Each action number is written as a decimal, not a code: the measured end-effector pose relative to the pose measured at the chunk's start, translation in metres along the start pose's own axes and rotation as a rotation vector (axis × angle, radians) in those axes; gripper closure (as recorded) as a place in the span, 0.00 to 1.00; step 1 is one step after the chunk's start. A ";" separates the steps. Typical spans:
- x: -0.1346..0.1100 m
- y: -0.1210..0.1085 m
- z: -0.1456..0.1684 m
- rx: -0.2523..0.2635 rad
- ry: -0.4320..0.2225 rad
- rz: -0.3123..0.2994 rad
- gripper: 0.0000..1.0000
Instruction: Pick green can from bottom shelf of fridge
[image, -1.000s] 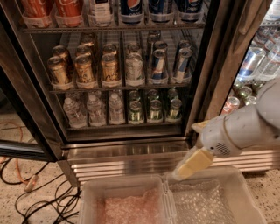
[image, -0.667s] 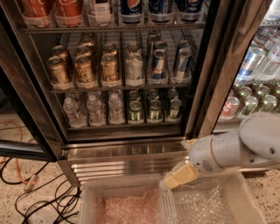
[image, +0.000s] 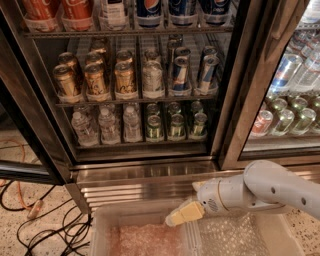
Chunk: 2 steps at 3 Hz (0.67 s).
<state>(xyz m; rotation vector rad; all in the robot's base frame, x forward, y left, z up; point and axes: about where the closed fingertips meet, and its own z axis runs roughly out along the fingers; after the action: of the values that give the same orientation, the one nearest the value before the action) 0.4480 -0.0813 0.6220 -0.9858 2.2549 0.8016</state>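
The gripper (image: 185, 212) hangs low at about 5 o'clock in the view, on the end of a white arm (image: 280, 187) that reaches in from 3 o'clock. It sits just above the rim of a clear plastic bin (image: 98, 220) and in front of the fridge's (image: 235, 100) ribbed steel base. The gripper is open, and it holds nothing that shows.

The green can (image: 176, 126) stands upright on the bottom shelf (image: 145, 144), in the middle of a front row of three like cans, well apart from the gripper at its 12 o'clock. Water bottles (image: 105, 125) stand at the can's 9 o'clock on the same shelf. Gold cans (image: 95, 80) and blue-and-silver cans (image: 180, 75) fill the shelf above. Black cables (image: 45, 235) lie on the floor at 8 o'clock.
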 end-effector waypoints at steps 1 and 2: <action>0.002 -0.002 0.003 -0.001 -0.002 0.007 0.00; 0.012 -0.002 0.011 0.003 0.007 0.052 0.00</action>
<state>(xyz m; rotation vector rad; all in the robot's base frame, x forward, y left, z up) 0.4458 -0.0800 0.6056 -0.9332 2.2958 0.8185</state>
